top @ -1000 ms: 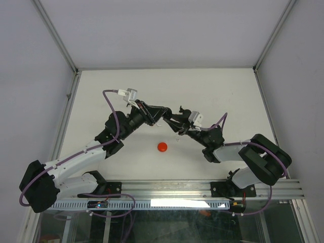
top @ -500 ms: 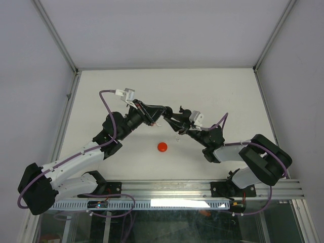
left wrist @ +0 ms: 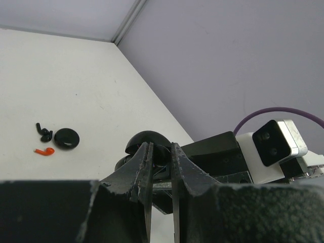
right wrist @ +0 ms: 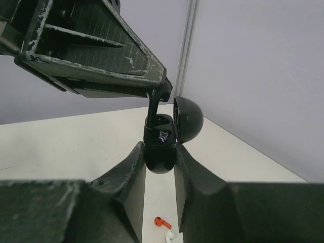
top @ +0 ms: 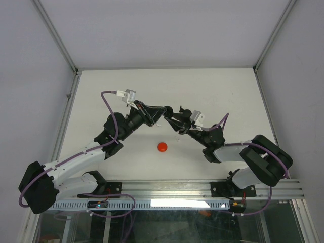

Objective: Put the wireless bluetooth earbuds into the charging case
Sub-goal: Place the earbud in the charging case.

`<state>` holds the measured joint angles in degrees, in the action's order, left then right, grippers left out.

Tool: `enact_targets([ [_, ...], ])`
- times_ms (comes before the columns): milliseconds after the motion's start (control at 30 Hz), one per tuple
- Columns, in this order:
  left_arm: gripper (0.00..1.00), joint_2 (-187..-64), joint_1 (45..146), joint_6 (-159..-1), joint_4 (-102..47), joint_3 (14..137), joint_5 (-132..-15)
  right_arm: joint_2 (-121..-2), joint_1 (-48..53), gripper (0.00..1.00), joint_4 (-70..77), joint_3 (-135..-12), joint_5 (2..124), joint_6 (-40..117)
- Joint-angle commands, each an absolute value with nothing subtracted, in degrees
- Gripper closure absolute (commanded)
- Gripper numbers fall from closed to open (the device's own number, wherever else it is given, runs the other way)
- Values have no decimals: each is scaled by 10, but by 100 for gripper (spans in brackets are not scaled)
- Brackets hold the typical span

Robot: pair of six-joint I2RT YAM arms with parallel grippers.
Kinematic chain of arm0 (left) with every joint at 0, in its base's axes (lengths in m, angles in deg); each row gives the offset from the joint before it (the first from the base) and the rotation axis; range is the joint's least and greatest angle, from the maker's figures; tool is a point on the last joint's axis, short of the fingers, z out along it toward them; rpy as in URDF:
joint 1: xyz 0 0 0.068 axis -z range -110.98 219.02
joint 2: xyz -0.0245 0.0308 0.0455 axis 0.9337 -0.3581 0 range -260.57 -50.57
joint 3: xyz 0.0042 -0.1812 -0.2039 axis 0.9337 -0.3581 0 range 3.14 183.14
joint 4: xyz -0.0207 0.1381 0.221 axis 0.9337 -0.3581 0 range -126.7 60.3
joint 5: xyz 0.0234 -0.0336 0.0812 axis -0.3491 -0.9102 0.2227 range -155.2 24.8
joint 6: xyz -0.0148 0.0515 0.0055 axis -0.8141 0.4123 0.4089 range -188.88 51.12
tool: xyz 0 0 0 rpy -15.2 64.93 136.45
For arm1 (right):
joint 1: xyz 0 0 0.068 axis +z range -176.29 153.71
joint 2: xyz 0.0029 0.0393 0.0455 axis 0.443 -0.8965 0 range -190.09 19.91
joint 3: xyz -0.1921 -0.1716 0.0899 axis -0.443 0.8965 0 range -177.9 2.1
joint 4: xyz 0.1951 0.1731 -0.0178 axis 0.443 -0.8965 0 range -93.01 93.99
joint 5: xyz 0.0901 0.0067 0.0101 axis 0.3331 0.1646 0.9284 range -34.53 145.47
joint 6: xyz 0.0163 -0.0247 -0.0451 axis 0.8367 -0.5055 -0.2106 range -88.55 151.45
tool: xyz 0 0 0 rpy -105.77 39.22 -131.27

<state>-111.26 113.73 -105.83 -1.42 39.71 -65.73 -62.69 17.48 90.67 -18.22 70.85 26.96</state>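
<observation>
Charging case (right wrist: pixel 159 160): black, lid (right wrist: pixel 188 119) standing open, being held above the desk (top: pixel 212 91) where the two arms are meeting. Right tool (right wrist: pixel 160 151) is grasping it by the lower body, one finger pressing on each side.

Black earbud (right wrist: pixel 153 104): being pinched by the clenched left tool (right wrist: pixel 163 87), hanging stem-down with its lower end reaching into the open case.

Red puck (top: pixel 162 147): lying on the desk nearer the arm bases, apart from both tools.

Black puck (left wrist: pixel 67 138): resting on the desk, seen from the left wrist. Two small black buds (left wrist: pixel 43 132) and a red earbud (left wrist: pixel 44 151) are lying just beside it.

White earbud (right wrist: pixel 169 236): lying on the desk below the held case, another red bud (right wrist: pixel 162 221) sitting right next to it.
</observation>
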Motion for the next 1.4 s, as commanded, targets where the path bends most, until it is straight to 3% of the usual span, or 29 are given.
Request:
enact_targets([
  [0, 100, -1114, 1145, -1065, 31, 397, -667, -608, 177, 100, 979, -185, 699, 264],
  [867, 100, -1114, 1150, -1051, 21, 378, -654, -605, 177, 100, 979, -186, 700, 264],
  [1167, 84, -1106, 1150, -1018, -44, 410, -652, -609, 178, 100, 979, -185, 713, 262],
  [1367, 69, -1101, 1150, -997, -92, 437, -652, -612, 177, 100, 979, -182, 717, 260],
])
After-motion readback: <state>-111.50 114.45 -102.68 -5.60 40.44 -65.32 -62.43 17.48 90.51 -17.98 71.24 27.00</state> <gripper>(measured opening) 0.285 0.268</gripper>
